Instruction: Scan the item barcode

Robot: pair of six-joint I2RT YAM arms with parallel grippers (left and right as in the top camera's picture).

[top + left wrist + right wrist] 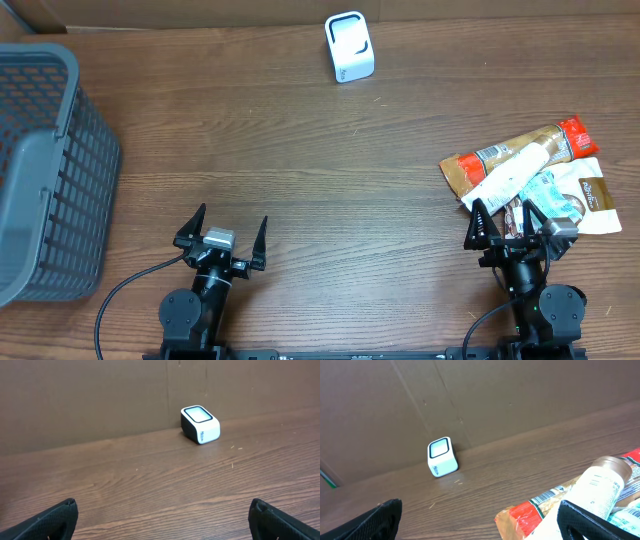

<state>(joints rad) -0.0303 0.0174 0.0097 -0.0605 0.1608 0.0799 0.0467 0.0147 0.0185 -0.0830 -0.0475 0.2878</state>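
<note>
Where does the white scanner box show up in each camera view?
Overhead: the white scanner sits at top centre, just right of the middle.
Left wrist: the scanner is upper right of centre, close to the brown wall.
Right wrist: the scanner is left of centre, by the same wall.
Shared landmark: the brown wall right behind it.

The white barcode scanner [349, 47] stood upright, far ahead and to the left of the right gripper [510, 225]. A white tube [510, 175] lay over a brown-red pouch [470, 168] just ahead of it.
</note>
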